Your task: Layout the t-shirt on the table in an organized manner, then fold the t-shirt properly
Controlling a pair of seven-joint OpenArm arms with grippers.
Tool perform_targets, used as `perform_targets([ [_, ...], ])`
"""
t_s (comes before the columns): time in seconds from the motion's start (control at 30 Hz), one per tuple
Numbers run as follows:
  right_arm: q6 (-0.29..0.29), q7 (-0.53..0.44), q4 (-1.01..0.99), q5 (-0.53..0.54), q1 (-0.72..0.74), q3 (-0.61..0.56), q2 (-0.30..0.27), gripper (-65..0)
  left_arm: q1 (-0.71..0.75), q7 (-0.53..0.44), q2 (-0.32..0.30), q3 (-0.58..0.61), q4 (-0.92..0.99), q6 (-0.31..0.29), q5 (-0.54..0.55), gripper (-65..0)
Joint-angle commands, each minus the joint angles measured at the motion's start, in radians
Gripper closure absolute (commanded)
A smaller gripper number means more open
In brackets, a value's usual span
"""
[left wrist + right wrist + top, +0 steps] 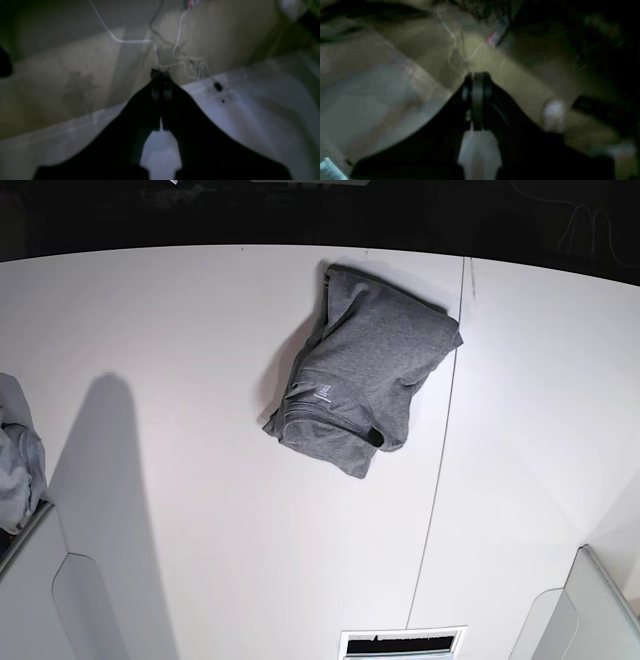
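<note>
White table (200, 330) fills the base view, crossed by a thin dark seam, and only this view shows the t-shirt (360, 370): charcoal-grey, folded into a compact bundle, lying askew at the far middle beside the seam, with both arms well apart from it. A small pale mark sits on the shirt, too small to read. A lighter grey garment heap (18, 465) lies at the left edge. Both wrist views are dim and blurred; they show the left hand (160, 96) and the right hand (477, 100) each closed, empty, over a tan floor with loose white cables (175, 57).
</note>
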State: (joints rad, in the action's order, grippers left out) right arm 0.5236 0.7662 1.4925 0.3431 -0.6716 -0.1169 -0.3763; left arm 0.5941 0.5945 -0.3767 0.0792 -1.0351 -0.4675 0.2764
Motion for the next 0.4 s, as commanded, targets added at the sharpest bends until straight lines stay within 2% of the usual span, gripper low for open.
perform_targets([
  [0.0,0.003,-0.002,-0.047,-0.008,0.018,-0.012,0.011,0.0,-0.019,-0.025,-0.011,0.04,0.036,0.011,0.004,0.0],
  [0.1,0.003,-0.003,-0.236,-0.049,0.101,-0.027,0.058,0.0,-0.124,-0.098,0.002,0.172,0.153,0.012,0.003,0.0],
  [0.17,0.004,-0.007,-0.338,-0.052,0.151,-0.027,0.084,0.0,-0.191,-0.097,0.019,0.238,0.219,0.012,0.003,0.0],
  [0.27,0.004,-0.001,-0.422,-0.063,0.199,-0.024,0.121,0.0,-0.257,-0.089,0.051,0.291,0.297,0.023,0.003,0.0],
  [0.37,0.004,0.021,-0.428,-0.074,0.2,-0.015,0.156,0.0,-0.282,-0.089,0.071,0.302,0.325,0.069,0.003,0.0],
])
